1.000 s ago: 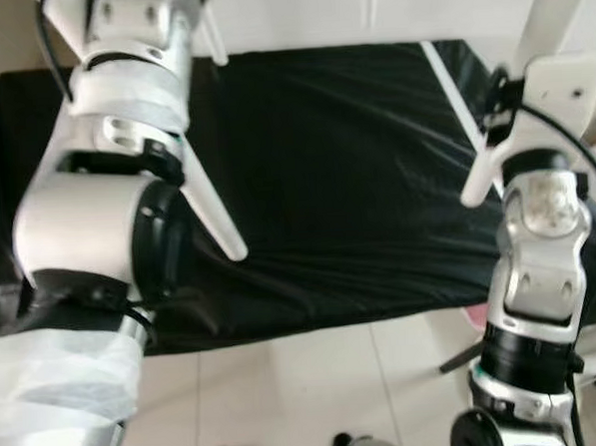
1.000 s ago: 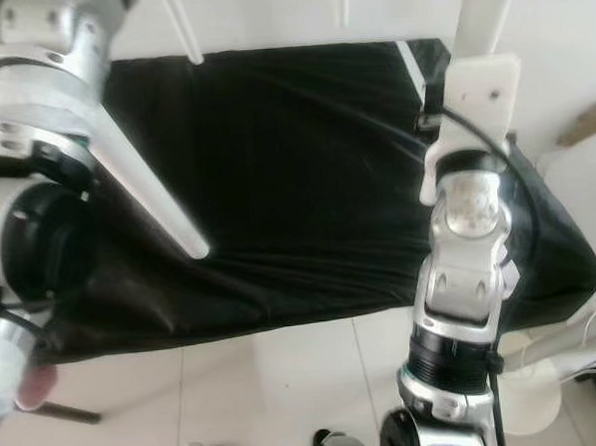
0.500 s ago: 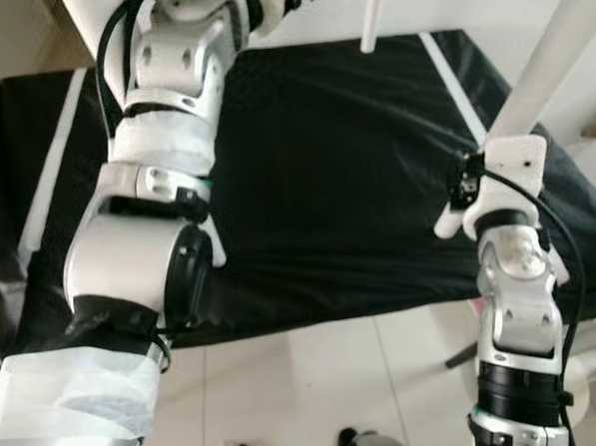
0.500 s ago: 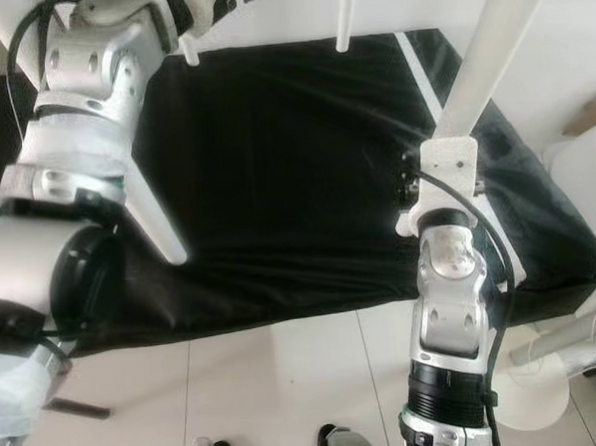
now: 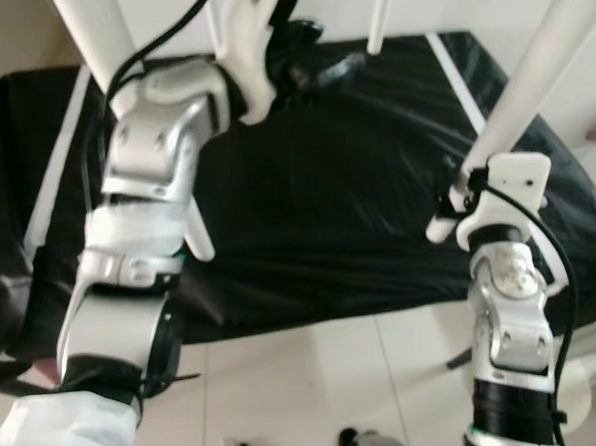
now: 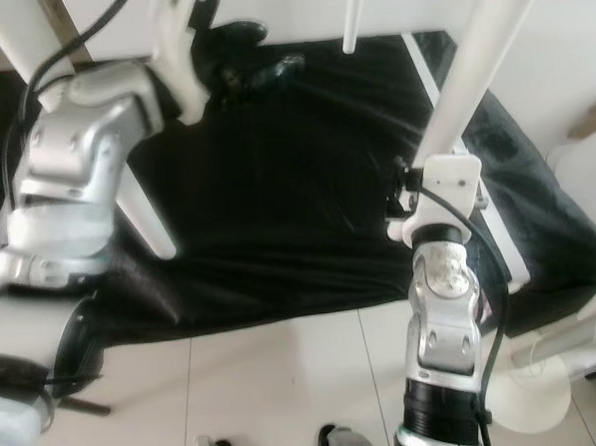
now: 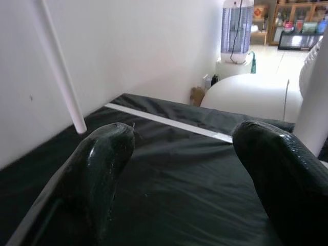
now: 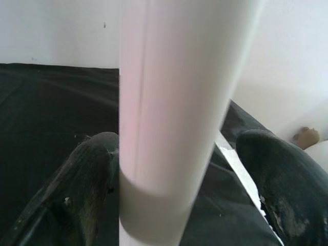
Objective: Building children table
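The children's table has its white legs reaching down from above, over a surface draped in black cloth (image 5: 357, 210). One thick white leg (image 5: 545, 65) runs from the upper right corner of the left eye view down to the right gripper (image 8: 177, 179) at the right centre. In the right wrist view this leg (image 8: 174, 113) stands between the two black fingers (image 8: 82, 189), against the one on the darker side and apart from the other — the fingers are spread around it, and whether they actually press on it cannot be told. A second thick leg (image 5: 93, 34) shows at the upper left of the left eye view, behind the silver left arm (image 5: 151, 181). A short white piece (image 5: 197, 238) pokes out below that arm's elbow at the left centre. Two thin white rods hang at the top edge, one at top centre-right (image 5: 379, 19).

The left gripper (image 5: 315, 67) sits at the upper centre of the left eye view, above the black cloth. In the left wrist view its fingers (image 7: 100, 164) are parted with nothing between them — a thin white rod (image 7: 61, 72) stands beyond them by the white wall (image 7: 154, 46).

White floor tiles (image 5: 317, 392) fill the bottom of the left eye view.
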